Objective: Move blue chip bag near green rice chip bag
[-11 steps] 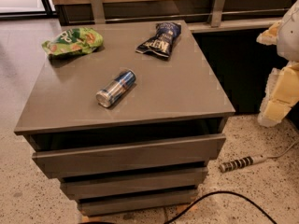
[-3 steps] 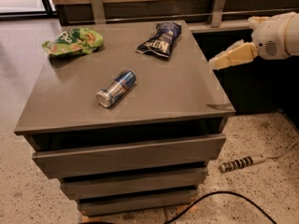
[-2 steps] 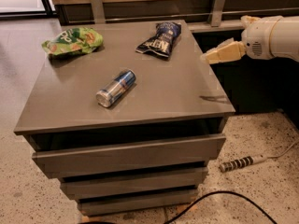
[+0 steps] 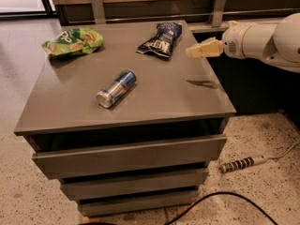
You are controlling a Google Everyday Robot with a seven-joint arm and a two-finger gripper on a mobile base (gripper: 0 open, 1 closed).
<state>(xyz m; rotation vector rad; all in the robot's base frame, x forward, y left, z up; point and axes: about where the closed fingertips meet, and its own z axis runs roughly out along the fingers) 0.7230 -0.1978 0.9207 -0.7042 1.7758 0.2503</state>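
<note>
The blue chip bag (image 4: 160, 40) lies on the far right part of the grey cabinet top (image 4: 154, 93). The green rice chip bag (image 4: 72, 41) lies at the far left corner. My gripper (image 4: 193, 52) reaches in from the right on a white arm, above the top's right edge. It is just right of the blue chip bag and apart from it. It holds nothing that I can see.
A blue-and-silver drink can (image 4: 116, 88) lies on its side in the middle of the top. The cabinet has drawers (image 4: 126, 156) below. A wooden wall with metal brackets (image 4: 98, 6) stands behind. A power strip (image 4: 241, 163) and a black cable (image 4: 220, 198) lie on the floor.
My arm has come in from the right and moved left towards the blue chip bag. The bags and the can have not moved.
</note>
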